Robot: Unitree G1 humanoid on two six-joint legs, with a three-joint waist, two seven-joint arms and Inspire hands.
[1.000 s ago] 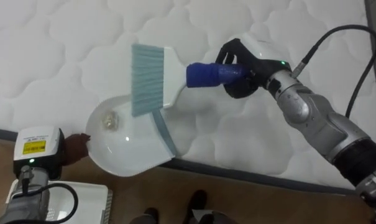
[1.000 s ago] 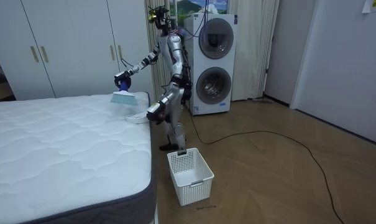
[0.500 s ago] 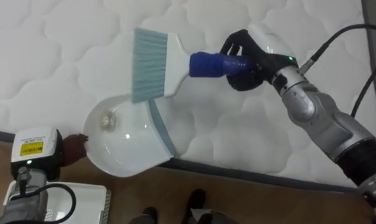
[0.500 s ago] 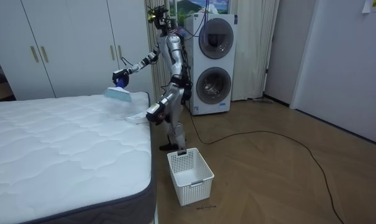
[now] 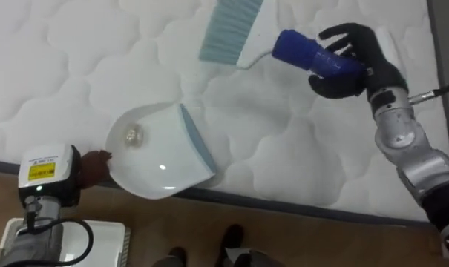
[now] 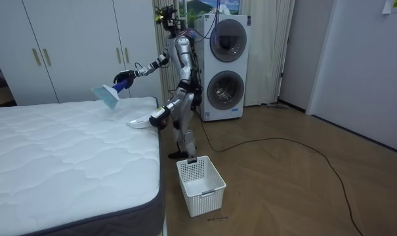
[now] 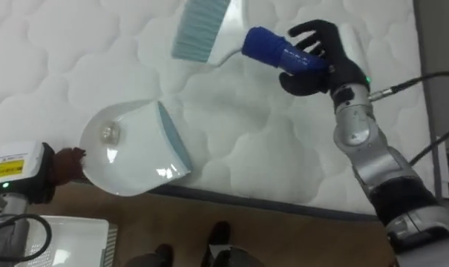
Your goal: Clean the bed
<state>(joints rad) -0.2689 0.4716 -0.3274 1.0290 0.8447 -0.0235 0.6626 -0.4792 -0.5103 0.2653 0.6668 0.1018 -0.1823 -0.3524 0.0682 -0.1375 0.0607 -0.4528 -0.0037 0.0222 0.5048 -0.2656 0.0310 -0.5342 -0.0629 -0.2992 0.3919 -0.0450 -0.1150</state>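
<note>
A white dustpan (image 5: 161, 152) with a pale blue lip lies at the near edge of the white quilted mattress (image 5: 76, 67), partly overhanging it. A small crumpled scrap (image 5: 133, 135) sits inside the pan. My left hand (image 5: 96, 165) grips the pan's rim from the left. My right hand (image 5: 350, 63) is opening around the blue handle of a brush (image 5: 302, 52), holding it above the mattress with its pale blue bristles (image 5: 228, 30) pointing up and left, well beyond the pan. In the room view I stand at the bed's corner with the brush (image 6: 107, 97) raised.
A white slatted basket (image 6: 200, 185) stands on the wooden floor by my feet, its rim (image 5: 98, 241) also at lower left. Behind me are a stacked washer and dryer (image 6: 226, 65) and white wardrobes (image 6: 73, 46).
My right hand has lifted the brush off the dustpan's mouth and swung it up and farther over the mattress. The dustpan stays at the bed's edge with the scrap inside.
</note>
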